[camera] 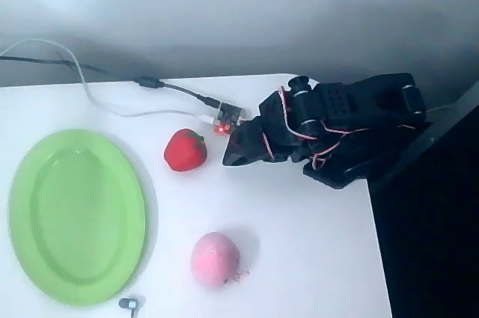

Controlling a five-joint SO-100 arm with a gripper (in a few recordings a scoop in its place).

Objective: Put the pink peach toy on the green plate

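In the overhead view the pink peach toy (pixel 215 260) lies on the white table near the front, right of the green plate (pixel 76 215), which rests flat at the left with nothing on it. My black gripper (pixel 233 153) points left from the folded arm at the back right, well above the peach in the picture and just right of a red strawberry toy (pixel 185 150). Its fingers sit close together; whether they are fully shut is unclear. Nothing is held.
A small circuit board (pixel 228 118) with a red light and cables (pixel 165 87) lies behind the gripper. The table's right edge (pixel 378 251) drops to dark floor. A small round grey object (pixel 129 304) sits at the front edge.
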